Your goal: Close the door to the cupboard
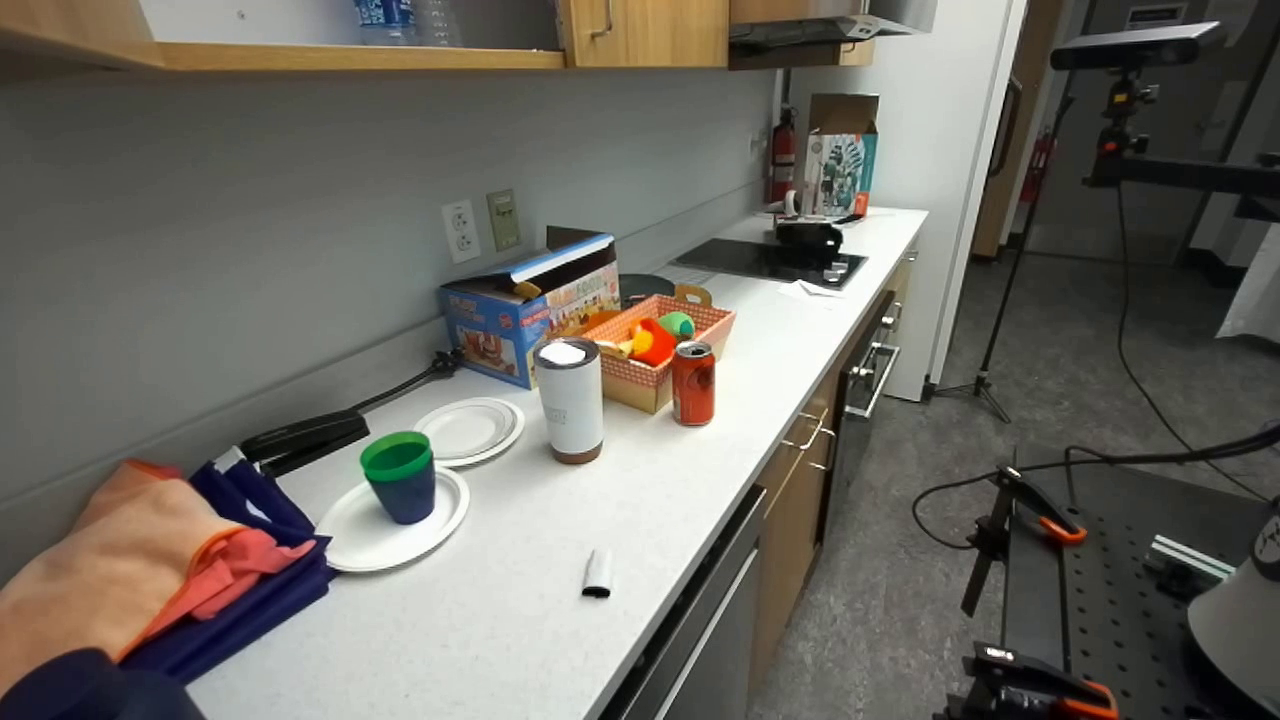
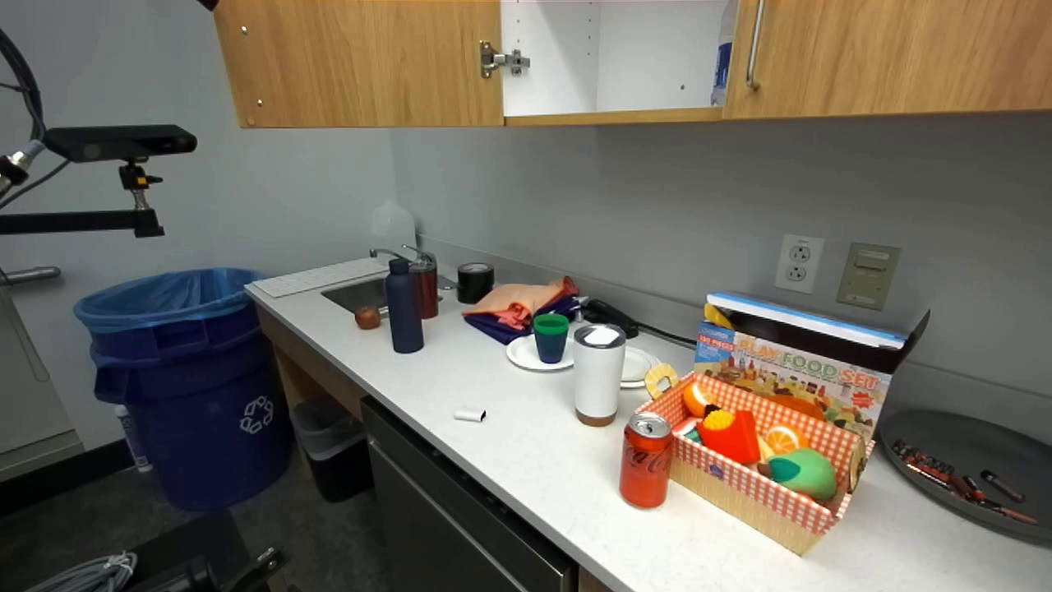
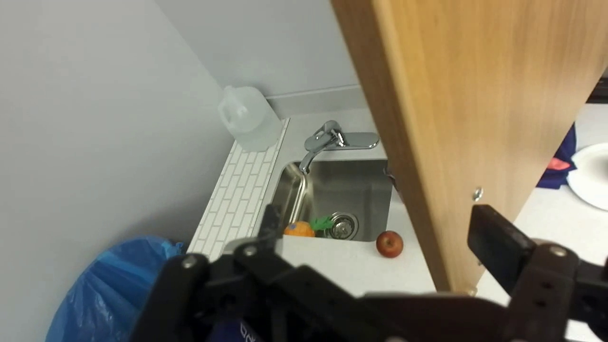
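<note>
Black, two-fingered and spread wide, the pincer grips nothing; its gap frames the free edge of the tan, flat, wood-grained cupboard door, contact impossible to tell. Swung out on a silver metal hinge, that door hangs high above the white, straight-edged table, toward the end edge with the rectangular steel sink. I'd expect a stiff, smooth panel, light on its hinge. Best hold: that free edge, far from the hinge, pushed on the outer face.
</note>
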`<action>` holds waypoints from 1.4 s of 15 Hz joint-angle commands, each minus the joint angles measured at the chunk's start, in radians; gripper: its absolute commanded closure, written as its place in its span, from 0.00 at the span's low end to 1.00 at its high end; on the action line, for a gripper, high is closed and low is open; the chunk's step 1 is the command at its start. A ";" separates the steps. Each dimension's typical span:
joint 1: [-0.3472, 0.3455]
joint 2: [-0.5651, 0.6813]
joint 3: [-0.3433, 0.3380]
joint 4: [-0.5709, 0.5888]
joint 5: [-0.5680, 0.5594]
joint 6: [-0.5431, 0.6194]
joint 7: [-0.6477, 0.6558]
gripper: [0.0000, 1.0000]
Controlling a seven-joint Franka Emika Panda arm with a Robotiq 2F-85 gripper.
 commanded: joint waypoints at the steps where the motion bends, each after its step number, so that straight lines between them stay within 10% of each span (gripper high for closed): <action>1: -0.056 0.016 0.039 0.050 -0.091 -0.016 -0.020 0.00; 12: -0.135 -0.022 0.061 0.018 -0.437 -0.050 0.086 0.00; 21: -0.155 -0.200 -0.024 -0.035 -0.472 -0.140 -0.060 0.00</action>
